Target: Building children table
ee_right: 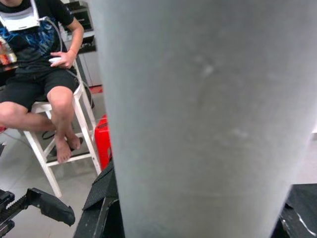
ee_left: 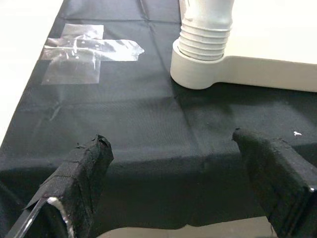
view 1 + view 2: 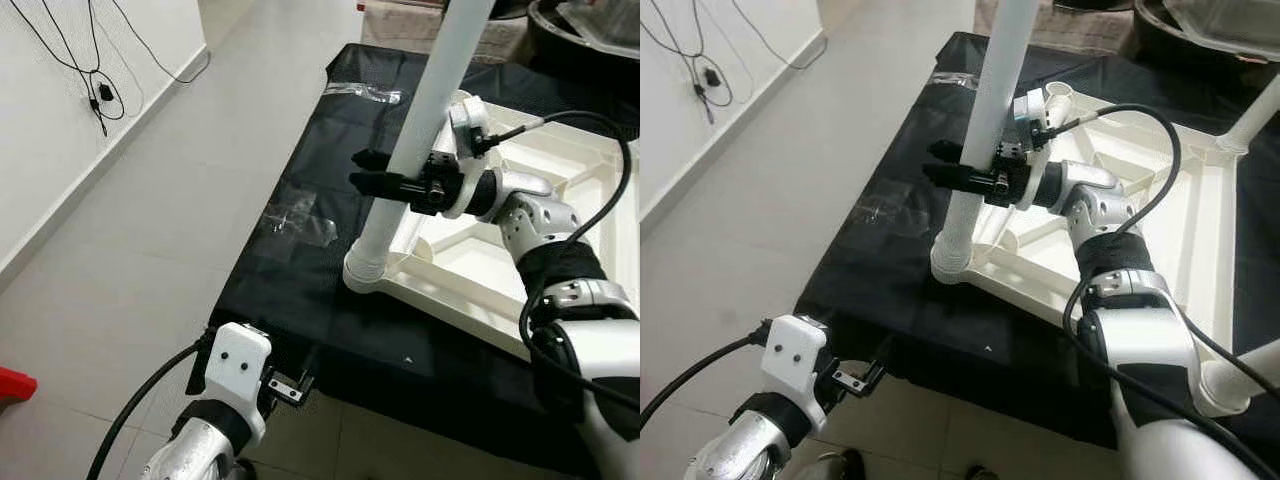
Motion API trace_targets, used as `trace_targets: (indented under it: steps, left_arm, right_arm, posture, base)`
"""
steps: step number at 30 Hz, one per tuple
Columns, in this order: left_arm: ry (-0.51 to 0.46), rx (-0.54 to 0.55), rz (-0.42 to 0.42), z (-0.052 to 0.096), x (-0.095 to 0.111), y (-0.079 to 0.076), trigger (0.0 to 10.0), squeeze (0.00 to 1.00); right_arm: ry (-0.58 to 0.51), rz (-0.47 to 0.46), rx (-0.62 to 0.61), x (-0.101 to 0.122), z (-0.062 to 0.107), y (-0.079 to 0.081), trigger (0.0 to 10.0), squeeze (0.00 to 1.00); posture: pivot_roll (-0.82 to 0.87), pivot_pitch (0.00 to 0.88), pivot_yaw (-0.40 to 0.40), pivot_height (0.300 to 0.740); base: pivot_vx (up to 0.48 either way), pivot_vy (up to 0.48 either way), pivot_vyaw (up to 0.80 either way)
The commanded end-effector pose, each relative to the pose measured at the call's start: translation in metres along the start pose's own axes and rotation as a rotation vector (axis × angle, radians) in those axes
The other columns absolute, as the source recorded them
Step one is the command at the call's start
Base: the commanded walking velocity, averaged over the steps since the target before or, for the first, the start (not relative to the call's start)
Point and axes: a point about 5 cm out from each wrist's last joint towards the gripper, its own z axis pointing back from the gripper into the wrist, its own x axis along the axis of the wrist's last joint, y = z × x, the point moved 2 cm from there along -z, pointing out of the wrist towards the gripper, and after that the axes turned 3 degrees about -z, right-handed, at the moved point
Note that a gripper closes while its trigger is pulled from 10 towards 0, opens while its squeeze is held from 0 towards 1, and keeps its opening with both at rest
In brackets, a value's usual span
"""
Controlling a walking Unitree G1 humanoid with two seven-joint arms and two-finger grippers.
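A white plastic children's table lies upside down on a black cloth. A long white table leg stands tilted in the near-left corner socket, its ribbed end seated in the ring. My right gripper is shut on this leg at mid-height, one black finger on each side. In the right wrist view the leg is very close. My left gripper is open and low at the cloth's front edge, short of the socket, holding nothing.
Clear tape patches stick to the cloth. Two more legs stand in the table's other corners. A person sits on a white stool beside a red box. Cables hang on the left wall above pale tiled floor.
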Motion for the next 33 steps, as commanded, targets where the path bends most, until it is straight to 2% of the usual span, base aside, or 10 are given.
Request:
trace_targets:
  steps: [1, 14, 23, 33]
  left_arm:
    - [0.015, 0.0, 0.001, 0.002, -0.002, -0.001, 10.0, 0.0]
    - [0.017, 0.006, -0.003, 0.0, -0.004, 0.002, 10.0, 0.0]
    - [0.018, 0.008, -0.007, 0.0, -0.005, 0.002, 10.0, 0.0]
    - [0.012, 0.009, -0.007, -0.001, -0.004, 0.003, 10.0, 0.0]
  right_arm:
    - [0.062, -0.047, -0.004, -0.019, 0.001, 0.001, 10.0, 0.0]
    - [0.116, -0.015, 0.048, -0.029, 0.0, 0.006, 10.0, 0.0]
    - [0.172, 0.027, 0.154, -0.036, -0.013, 0.018, 10.0, 0.0]
    - [0.217, 0.053, 0.121, -0.046, -0.014, 0.018, 10.0, 0.0]
  posture:
    - [0.15, 0.287, -0.06, 0.74]
    - [0.14, 0.286, -0.061, 0.74]
    - [0.14, 0.28, -0.058, 0.74]
    - [0.14, 0.276, -0.058, 0.74]
  base:
    - [0.0, 0.0, 0.0]
    - [0.0, 0.0, 0.0]
    - [0.0, 0.0, 0.0]
    - [0.0, 0.0, 0.0]
